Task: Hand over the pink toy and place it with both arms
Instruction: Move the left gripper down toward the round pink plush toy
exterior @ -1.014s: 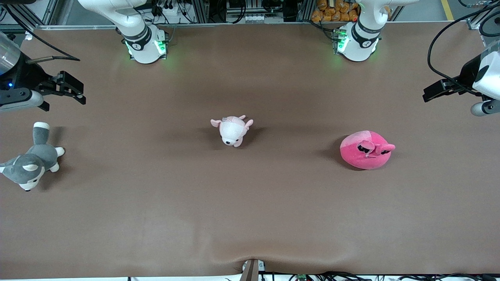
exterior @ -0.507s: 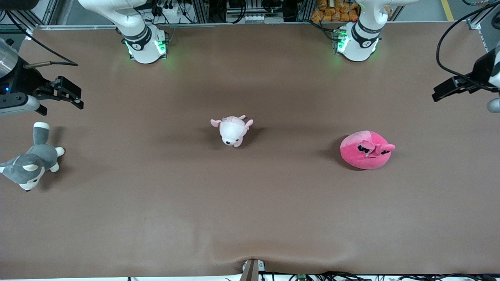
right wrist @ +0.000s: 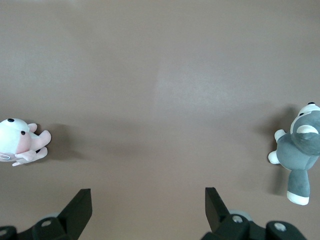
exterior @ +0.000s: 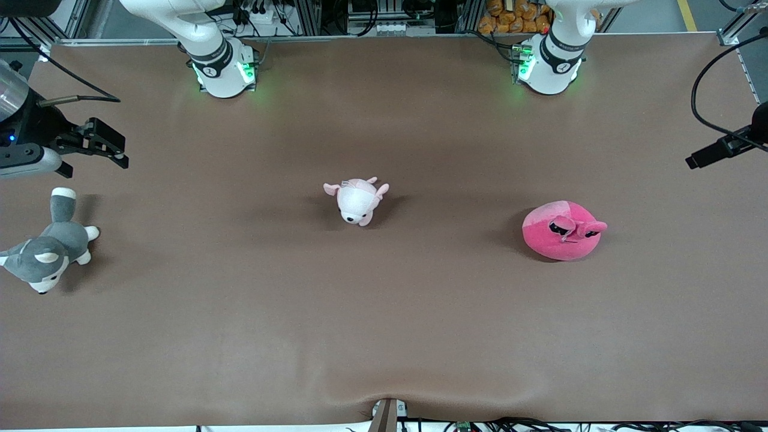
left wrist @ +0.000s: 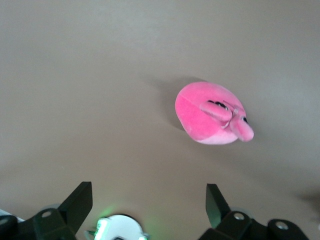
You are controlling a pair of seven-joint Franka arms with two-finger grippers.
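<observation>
Lying on bare table (exterior: 420, 336) toward the left arm's end, the pink toy (exterior: 562, 230) is untouched; left gripper (left wrist: 149, 200) and right gripper (exterior: 99, 145) hang spread wide, empty, at the table's ends.

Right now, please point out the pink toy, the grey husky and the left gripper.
pink toy (exterior: 558, 237), front view, its round body.
grey husky (exterior: 51, 246), front view, its back.
left gripper (left wrist: 149, 200), left wrist view, gap between fingertips.

Matt brown cloth-like table cover (exterior: 384, 336), faintly rippled at the near edge; soft fuzzy hot-pink plush toy (exterior: 562, 230); matt black plastic-looking gripper fingers (left wrist: 80, 202).
</observation>
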